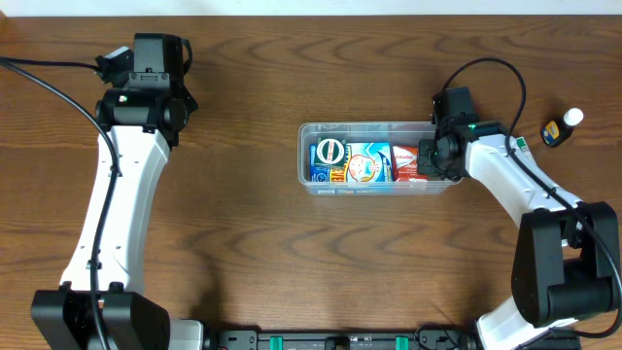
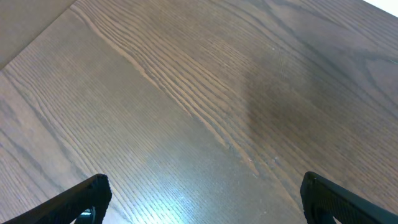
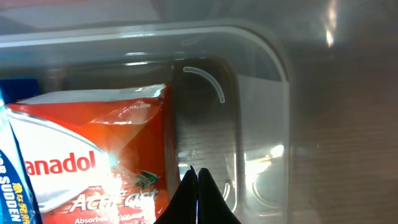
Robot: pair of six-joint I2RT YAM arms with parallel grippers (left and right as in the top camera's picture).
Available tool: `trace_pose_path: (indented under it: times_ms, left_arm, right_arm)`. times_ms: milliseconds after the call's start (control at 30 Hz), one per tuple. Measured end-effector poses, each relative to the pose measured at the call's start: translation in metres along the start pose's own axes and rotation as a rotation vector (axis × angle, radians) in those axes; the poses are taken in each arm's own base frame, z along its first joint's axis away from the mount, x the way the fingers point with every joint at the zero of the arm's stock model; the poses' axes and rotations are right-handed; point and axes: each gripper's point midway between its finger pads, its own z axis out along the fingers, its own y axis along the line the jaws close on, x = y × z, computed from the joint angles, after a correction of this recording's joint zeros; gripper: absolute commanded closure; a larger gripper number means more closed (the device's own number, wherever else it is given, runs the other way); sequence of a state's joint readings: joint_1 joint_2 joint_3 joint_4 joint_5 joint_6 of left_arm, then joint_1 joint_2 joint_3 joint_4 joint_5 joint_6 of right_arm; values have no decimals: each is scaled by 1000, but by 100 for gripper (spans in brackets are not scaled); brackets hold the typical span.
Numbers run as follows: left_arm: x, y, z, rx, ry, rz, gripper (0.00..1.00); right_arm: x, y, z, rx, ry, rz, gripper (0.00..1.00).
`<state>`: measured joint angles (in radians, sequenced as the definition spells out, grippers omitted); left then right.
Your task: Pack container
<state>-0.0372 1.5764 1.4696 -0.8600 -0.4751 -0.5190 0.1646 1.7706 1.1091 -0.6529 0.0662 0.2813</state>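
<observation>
The clear plastic container [image 1: 377,187] sits at the table's middle right. It holds a blue carton [image 1: 328,161], a light blue and white box [image 1: 369,163] and a red Panadol box [image 1: 406,161] side by side. My right gripper [image 1: 434,156] is shut and empty, its tips [image 3: 198,177] inside the container's right end, just right of the red box [image 3: 93,162]. The container's rounded corner [image 3: 267,56] shows in the right wrist view. My left gripper [image 1: 146,73] is open and empty at the far left, over bare wood [image 2: 199,112].
A small dark bottle with a white cap and yellow label [image 1: 561,126] lies at the far right of the table. The table's far edge runs along the top of the overhead view.
</observation>
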Motion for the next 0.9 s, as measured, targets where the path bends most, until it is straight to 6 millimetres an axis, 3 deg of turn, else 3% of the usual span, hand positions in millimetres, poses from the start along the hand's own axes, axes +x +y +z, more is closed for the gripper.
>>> trace_pose_path:
  times_ms: [700,900]
  left_arm:
    - [0,0,0,0,0,0,2]
    - [0,0,0,0,0,0,2]
  right_arm:
    - [3,2,9,-18,-20,1,99]
    - [-7,11,9,-64,-63,-11,99]
